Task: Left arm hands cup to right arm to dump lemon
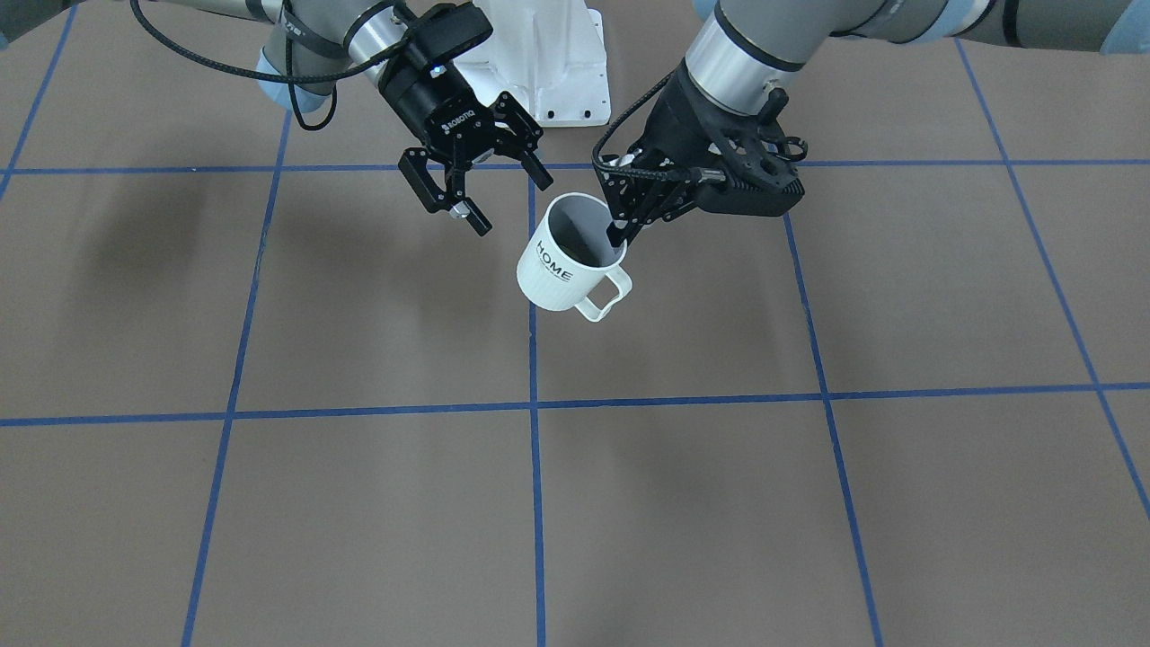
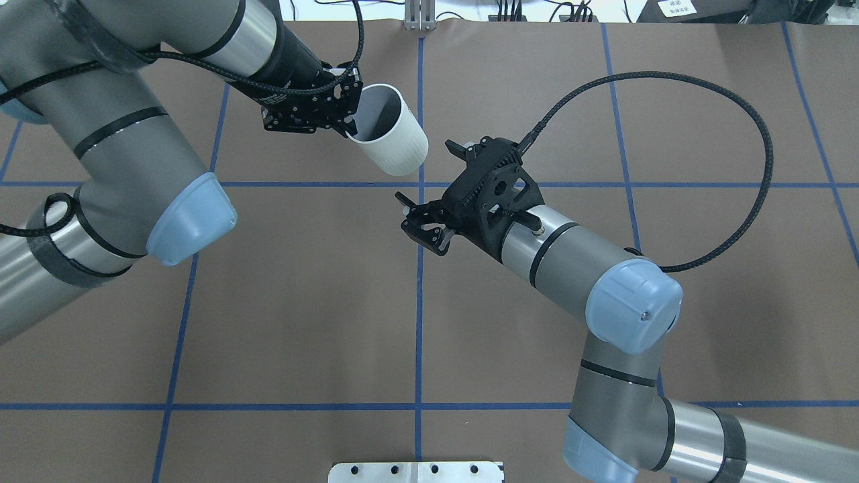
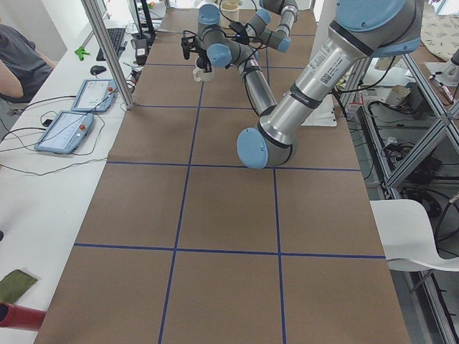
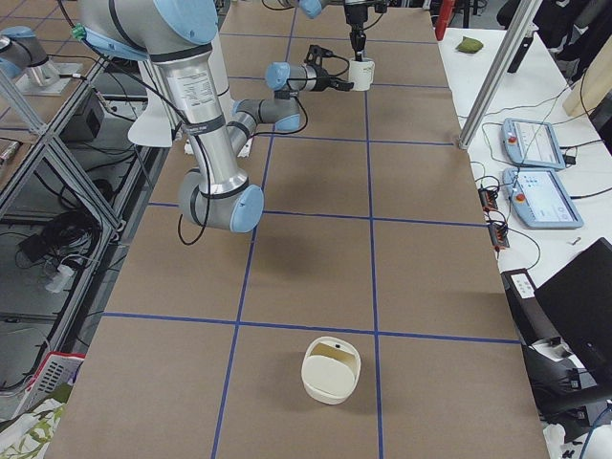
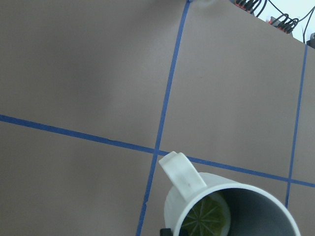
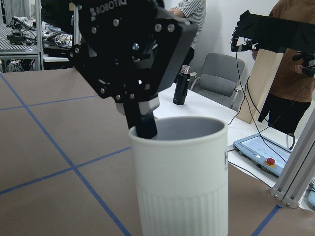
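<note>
1. We log the cup: white, lettered HOME, tilted and held above the table, with its handle toward the operators' side.
2. We log the lemon: a yellow-green piece lying at the bottom of the cup.
3. We log the left gripper: jaws clamped on the cup's rim, one finger inside and one outside.
4. We log the right gripper: jaws spread wide and holding nothing, near the cup's mouth but not touching it.
</note>
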`<state>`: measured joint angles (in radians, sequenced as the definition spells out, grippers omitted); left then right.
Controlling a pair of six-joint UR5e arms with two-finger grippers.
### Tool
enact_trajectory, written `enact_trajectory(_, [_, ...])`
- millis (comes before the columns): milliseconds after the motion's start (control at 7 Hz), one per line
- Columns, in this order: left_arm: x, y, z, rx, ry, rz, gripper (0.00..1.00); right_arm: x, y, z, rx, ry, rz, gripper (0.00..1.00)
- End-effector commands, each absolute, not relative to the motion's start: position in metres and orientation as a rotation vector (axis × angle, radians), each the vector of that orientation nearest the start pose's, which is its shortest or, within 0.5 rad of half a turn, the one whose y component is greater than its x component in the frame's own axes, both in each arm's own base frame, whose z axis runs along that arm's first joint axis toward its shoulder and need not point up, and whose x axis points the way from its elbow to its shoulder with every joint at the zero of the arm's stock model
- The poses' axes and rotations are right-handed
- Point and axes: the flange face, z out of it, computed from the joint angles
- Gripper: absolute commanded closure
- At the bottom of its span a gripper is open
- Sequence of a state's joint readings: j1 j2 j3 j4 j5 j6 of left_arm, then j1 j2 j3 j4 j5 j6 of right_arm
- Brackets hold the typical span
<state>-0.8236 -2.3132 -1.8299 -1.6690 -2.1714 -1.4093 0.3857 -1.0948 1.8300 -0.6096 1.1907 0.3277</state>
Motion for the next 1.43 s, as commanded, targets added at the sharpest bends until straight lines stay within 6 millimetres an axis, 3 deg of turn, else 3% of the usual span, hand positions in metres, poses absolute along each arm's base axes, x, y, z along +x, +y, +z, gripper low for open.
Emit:
enact_trajectory(0, [0.371, -0.489, 0.086, 0.022, 1.207, -0.22, 1.0, -0.46, -0.369, 0.164, 1.414, -0.943, -0.314, 0.02])
enact_trajectory(1286, [0.376, -0.456, 0.063, -0.002, 1.232, -0.182, 1.0, -0.466, -0.365, 0.168, 1.407, -0.938, -0.32, 0.02])
